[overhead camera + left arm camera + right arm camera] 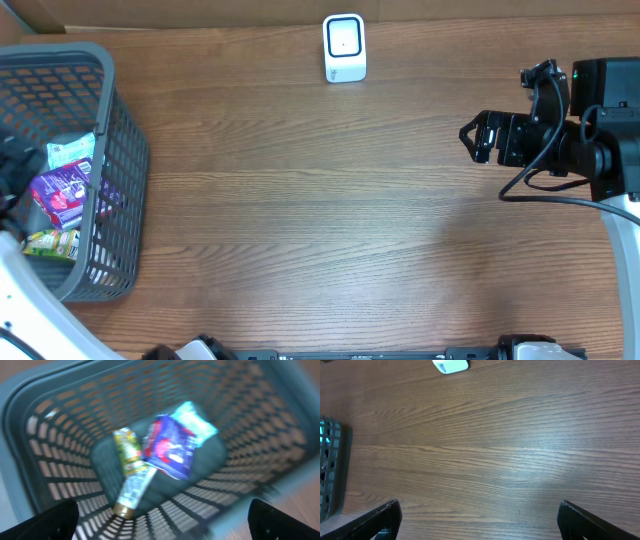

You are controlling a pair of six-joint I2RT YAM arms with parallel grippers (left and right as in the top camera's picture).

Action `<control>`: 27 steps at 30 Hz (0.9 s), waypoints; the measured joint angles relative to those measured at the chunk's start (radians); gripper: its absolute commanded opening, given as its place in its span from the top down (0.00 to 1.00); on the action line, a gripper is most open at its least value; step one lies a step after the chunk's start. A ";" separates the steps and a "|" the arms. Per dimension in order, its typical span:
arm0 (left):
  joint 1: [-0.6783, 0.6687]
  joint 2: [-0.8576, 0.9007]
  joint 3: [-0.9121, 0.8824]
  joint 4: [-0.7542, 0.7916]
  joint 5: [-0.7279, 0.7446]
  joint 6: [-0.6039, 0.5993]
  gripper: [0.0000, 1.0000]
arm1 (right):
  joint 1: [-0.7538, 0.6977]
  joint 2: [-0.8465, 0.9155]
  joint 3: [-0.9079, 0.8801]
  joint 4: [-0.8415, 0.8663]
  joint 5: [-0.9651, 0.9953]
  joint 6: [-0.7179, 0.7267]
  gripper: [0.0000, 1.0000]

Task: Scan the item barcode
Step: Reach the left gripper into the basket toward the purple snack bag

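Several packaged items lie in the bottom of a grey mesh basket point(112, 110) at the table's left edge: a purple packet point(170, 449), a teal packet point(199, 424) and a green and yellow tube point(131, 470). My left gripper point(162, 525) hovers open above the basket's inside, its fingertips point(52, 521) well apart and touching nothing. The white barcode scanner point(344, 48) stands at the back middle of the table. My right gripper point(472, 138) is open and empty over bare wood at the right, pointing left. No barcode can be made out on any item; the left wrist view is blurred.
The basket walls point(45, 445) enclose the items on all sides. In the right wrist view the scanner point(451, 365) is at the top edge and the basket point(330, 470) at the far left. Brown wooden table point(320, 220) lies between them.
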State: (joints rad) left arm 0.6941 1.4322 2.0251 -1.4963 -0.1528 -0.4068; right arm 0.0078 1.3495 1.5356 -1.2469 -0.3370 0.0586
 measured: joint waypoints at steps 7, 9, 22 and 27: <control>0.146 0.162 -0.092 0.106 0.064 0.095 0.01 | 0.000 0.000 0.000 -0.028 0.000 0.000 0.00; 0.146 0.209 -0.103 0.144 0.091 0.125 0.02 | 0.000 0.000 0.000 -0.030 0.000 0.000 0.00; 0.136 0.519 -0.135 0.269 0.240 0.263 0.20 | 0.000 0.000 0.000 -0.037 0.000 -0.002 0.00; 0.114 0.558 -0.187 0.266 0.243 0.280 0.23 | 0.000 0.000 0.000 -0.039 0.000 -0.003 0.00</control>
State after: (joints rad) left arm 0.8078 1.9900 1.8378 -1.2308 0.0898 -0.1268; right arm 0.0078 1.3495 1.5356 -1.2854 -0.3370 0.0559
